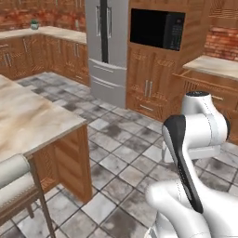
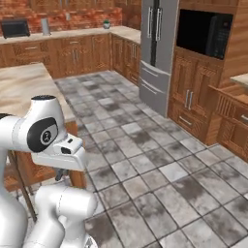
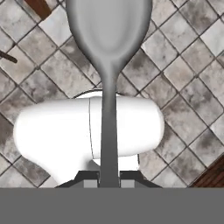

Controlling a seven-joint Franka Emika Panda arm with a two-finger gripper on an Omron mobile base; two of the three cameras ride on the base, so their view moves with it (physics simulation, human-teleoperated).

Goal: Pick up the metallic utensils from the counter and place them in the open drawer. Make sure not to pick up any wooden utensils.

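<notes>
In the hand view, my gripper (image 3: 109, 183) is shut on the handle of an all-grey metal spoon (image 3: 108, 39). The spoon's round bowl points away from the hand, over the tiled floor. The marble counter (image 1: 28, 116) is the island top on the left of the left base view, and its corner (image 2: 22, 82) also reaches into the right base view. A reddish-brown drawer (image 1: 204, 79) looks pulled out under the small marble top on the right, and the same drawer (image 2: 232, 104) appears in the right base view. The arm is folded low over the base.
A cushioned stool (image 1: 14, 181) stands by the island's near end. A steel fridge (image 1: 107, 46) and a built-in black oven (image 1: 155, 28) line the far wall. Grey tiled floor (image 2: 160, 160) lies between the island and the cabinets.
</notes>
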